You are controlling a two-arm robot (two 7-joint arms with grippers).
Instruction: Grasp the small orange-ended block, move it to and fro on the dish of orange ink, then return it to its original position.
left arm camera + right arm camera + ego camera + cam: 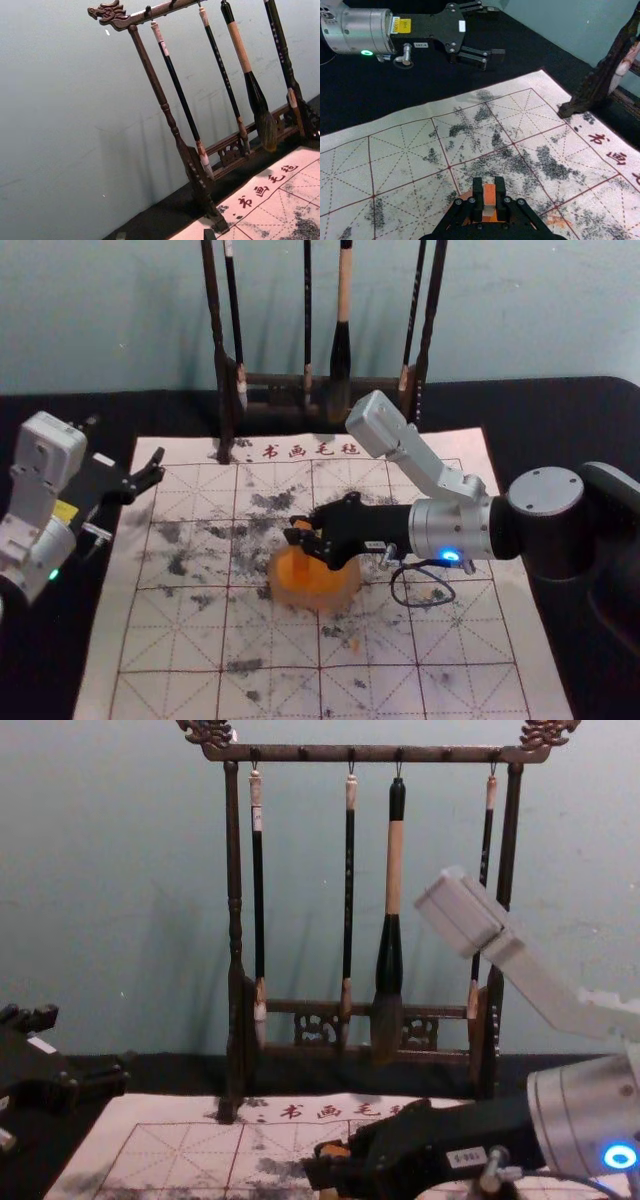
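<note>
Head view: you've got the right gripper (296,530) reaching in from the worktop's (582,390) right side, over the middle of the calligraphy mat (470,640), clenched on the small block (302,558). The block sits roughly upright in that grip, above the round dish (345,597) of orange ink (325,580); its lower end blends into the orange, so you can't tell if it touches the ink. The dish lies about midway between the mat's left and right edges. Your right wrist view confirms the grasp: black fingers (500,197) pressed on either side of the block, orange on top with a pale band below, more orange under it. Chest view has the same gripper low down, coming in from the right edge, a bit of orange at its tips. Left gripper (157,466) is parked near the mat's far left corner, fingers spread, nothing between them. At the mat's far edge you have the dark wooden rack (234,940), one foot on the mat near the far left corner, three thin brushes and a thick brush (392,940) hanging from it. Black smudges mark the mat around the dish, plus a small orange smear (355,645) between the dish and the near edge.
</note>
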